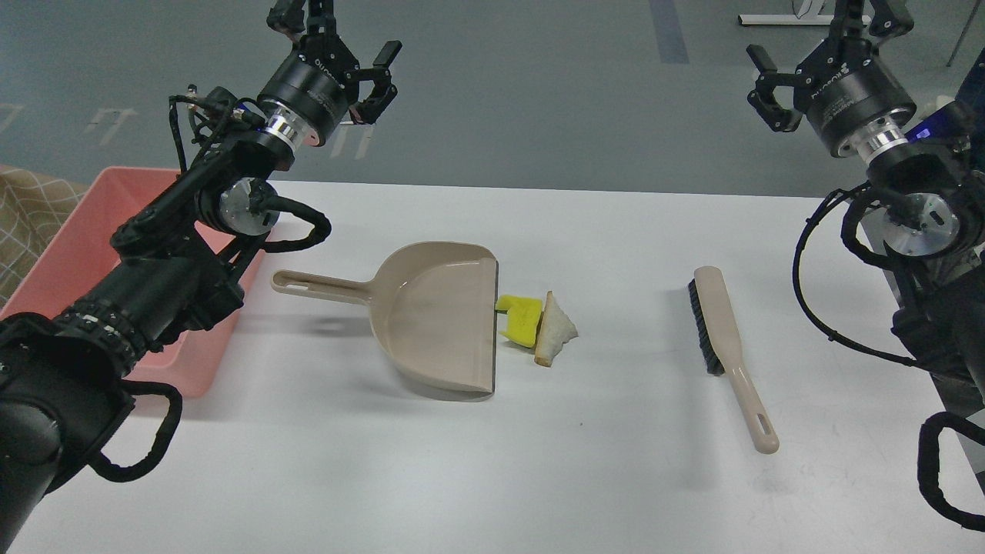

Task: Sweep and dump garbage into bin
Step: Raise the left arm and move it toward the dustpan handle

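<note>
The yellow notched block (521,318) and the white bread-like slice (554,329) lie side by side on the white table, touching the open lip of the beige dustpan (439,315). The dustpan's handle (315,283) points left. A beige hand brush (723,342) with black bristles lies to the right. The salmon-pink bin (85,254) stands at the table's left end, partly hidden by my left arm. My left gripper (332,35) is open and empty, raised high above the table's back left. My right gripper (827,35) is open and empty, raised at the back right.
The white table (492,477) ends at its far edge about a third down the view; grey floor lies beyond. A checked cloth (27,219) shows at the far left behind the bin. My right arm's cables hang over the table's right edge.
</note>
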Motion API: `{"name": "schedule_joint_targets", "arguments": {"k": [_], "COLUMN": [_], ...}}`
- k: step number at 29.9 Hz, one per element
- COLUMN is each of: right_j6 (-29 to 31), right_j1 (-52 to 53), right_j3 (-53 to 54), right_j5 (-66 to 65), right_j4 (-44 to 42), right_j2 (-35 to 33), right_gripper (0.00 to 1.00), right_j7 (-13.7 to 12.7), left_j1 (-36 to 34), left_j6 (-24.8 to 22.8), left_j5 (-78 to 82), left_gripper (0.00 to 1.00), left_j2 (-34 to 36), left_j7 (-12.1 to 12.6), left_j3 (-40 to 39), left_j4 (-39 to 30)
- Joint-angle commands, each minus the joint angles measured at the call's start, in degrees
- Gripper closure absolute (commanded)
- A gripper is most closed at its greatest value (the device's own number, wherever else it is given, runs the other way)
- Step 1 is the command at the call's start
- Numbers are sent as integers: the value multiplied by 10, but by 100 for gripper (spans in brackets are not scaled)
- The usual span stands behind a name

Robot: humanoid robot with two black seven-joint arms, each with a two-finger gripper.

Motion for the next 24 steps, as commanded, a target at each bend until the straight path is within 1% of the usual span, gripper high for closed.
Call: {"name": "schedule_joint_targets", "arguments": {"k": [1, 6, 13, 16, 18, 19, 22, 24], "right_j6": [1, 1, 1, 1, 1, 1, 1, 0], "right_j1": [0, -3, -4, 2, 3, 5, 5, 5], "right_j3": [0, 0, -9, -24, -24, -24, -24, -24], "right_j5": [0, -1, -2, -2, -2, -2, -2, -2], "right_j4": [0, 1, 2, 2, 3, 2, 2, 2], "right_j2": [0, 0, -10, -16, -18, -18, -18, -17], "right_gripper": [0, 0, 0, 0, 0, 0, 0, 0], "right_j7": [1, 3, 3, 9, 11, 11, 11, 11], "left_j1": [0, 1, 1, 2, 1, -1, -2, -3], "left_j6": [0, 6, 9, 30, 35, 36, 36, 37], "left_j5": [-2, -3, -6, 2, 1, 0, -1, -5], "left_gripper": [1, 1, 1, 1, 1, 1, 1, 1], "left_j2": [-4, -15, -18, -20, -24, -22, -19, -19], "left_j7": [-1, -9, -10, 0, 4, 5, 13, 12], "left_j3": [-2, -2, -2, 0, 7, 19, 14, 14], "left_j4": [0, -2, -2, -2, -3, -2, -7, -13]}}
